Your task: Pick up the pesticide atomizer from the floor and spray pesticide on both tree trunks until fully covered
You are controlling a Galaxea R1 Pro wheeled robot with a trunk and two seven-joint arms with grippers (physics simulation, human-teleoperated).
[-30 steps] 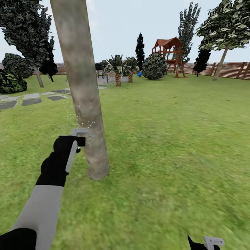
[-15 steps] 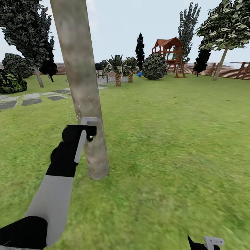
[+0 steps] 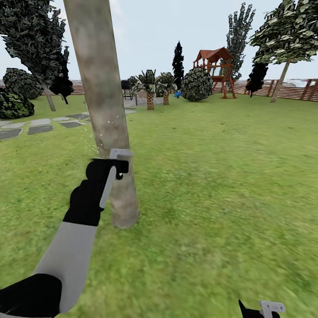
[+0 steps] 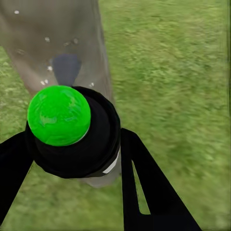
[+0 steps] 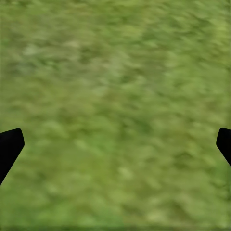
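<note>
From the head camera, I am holding my left hand [image 3: 115, 164] up against the thick, mottled grey-brown tree trunk [image 3: 102, 101], partway up it, well above the green lawn [image 3: 212, 185]. A small dark part with a pale top is poking out of the hand right at the bark; the hand is covering the rest. A few tiny white specks of pesticide [image 3: 100, 132] are dotting the bark just above. Beyond the trunk stand a second tall tree [image 3: 289, 39] by the brown slat fence [image 3: 296, 90], grey paving stones [image 3: 39, 126] and a red wooden play tower [image 3: 216, 70]. My right hand [image 3: 265, 309] is peeking in at the bottom edge, low over the grass.

On the left wrist camera, my two black fingers [image 4: 144, 187] are clamping the dark pesticide atomizer [image 4: 82, 139] with its bright green round cap, pointed at the trunk [image 4: 57, 43], white specks [image 4: 47, 39] scattered on it.

On the right wrist camera, my fingertips [image 5: 10, 144] are standing wide apart, gripping nothing, over blurred grass [image 5: 115, 110].
</note>
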